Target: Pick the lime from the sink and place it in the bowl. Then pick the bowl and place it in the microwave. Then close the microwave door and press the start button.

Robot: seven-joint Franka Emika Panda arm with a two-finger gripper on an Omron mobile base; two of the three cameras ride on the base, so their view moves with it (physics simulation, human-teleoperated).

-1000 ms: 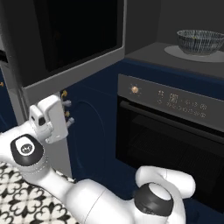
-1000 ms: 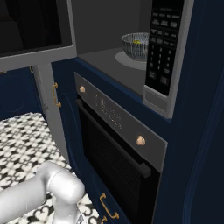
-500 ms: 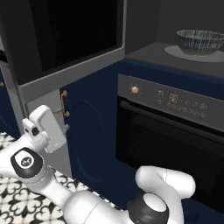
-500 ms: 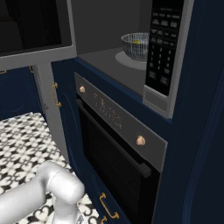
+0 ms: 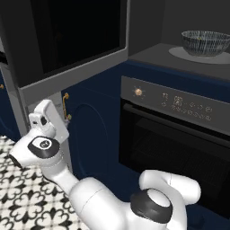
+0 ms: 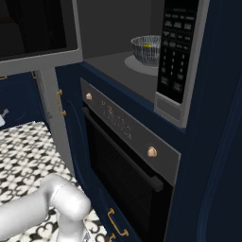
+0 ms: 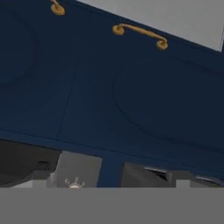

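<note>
bowl (image 5: 205, 42): sits in microwave (image 6: 118, 61) cavity, lime (image 6: 148, 45) inside
microwave door (image 5: 67, 40): swung open — closing is next
jaws: wide apart, nothing held — hand low beside door

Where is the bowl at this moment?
The bowl sits on the turntable plate inside the microwave, above the oven, at upper right of the left base view.

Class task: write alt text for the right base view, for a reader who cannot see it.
The striped bowl sits on the turntable inside the open microwave, something yellow-green inside it. The microwave door swings out at upper left, above a black oven with brass knobs.
</note>
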